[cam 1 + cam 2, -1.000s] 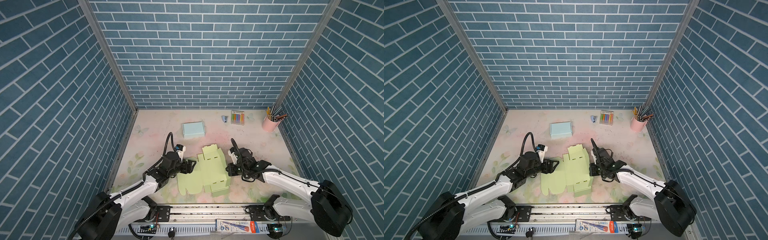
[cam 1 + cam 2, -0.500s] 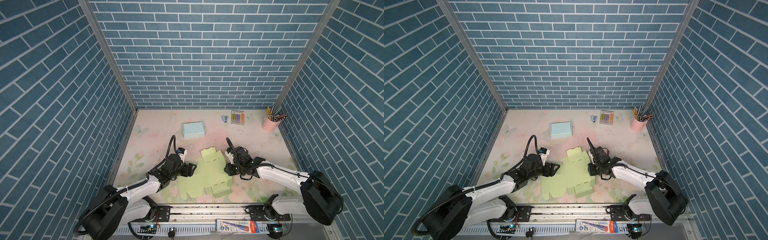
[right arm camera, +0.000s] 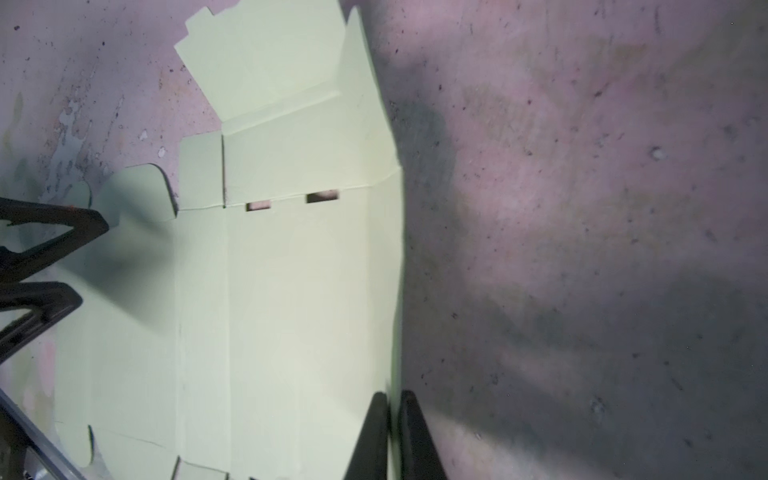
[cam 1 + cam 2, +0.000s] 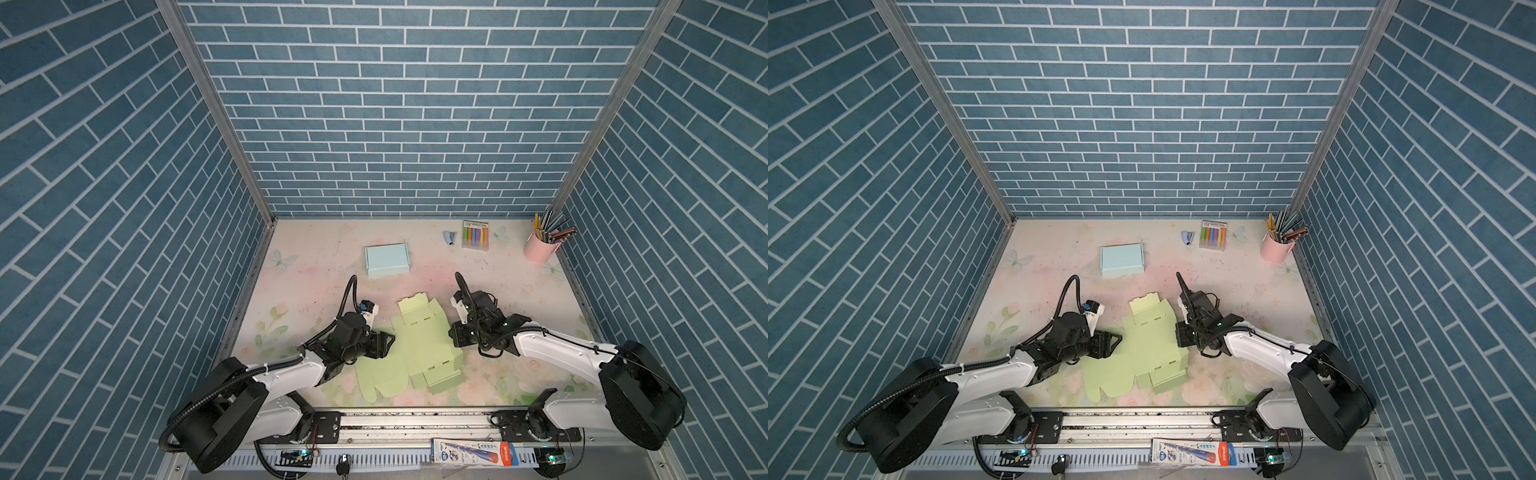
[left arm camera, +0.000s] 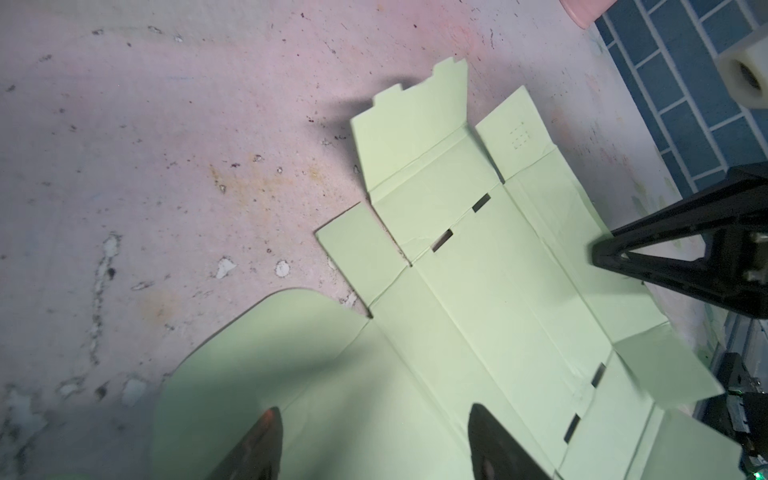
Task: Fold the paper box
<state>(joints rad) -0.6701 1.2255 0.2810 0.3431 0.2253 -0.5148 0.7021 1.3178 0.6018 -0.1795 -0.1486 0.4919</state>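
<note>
Green paper box (image 3: 291, 291) edge pinched in right gripper (image 3: 392, 397).

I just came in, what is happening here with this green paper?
The robot is working on a flat green paper box on the table. The right fingers are shut on its right edge. The left fingers hover open above its rounded flap. Most panels lie flat, not yet folded.

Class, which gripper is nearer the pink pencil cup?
Right. The right gripper pinches the edge of the green paper box that faces the pink pencil cup; the left gripper hovers over the box's opposite part, farther away.
</note>
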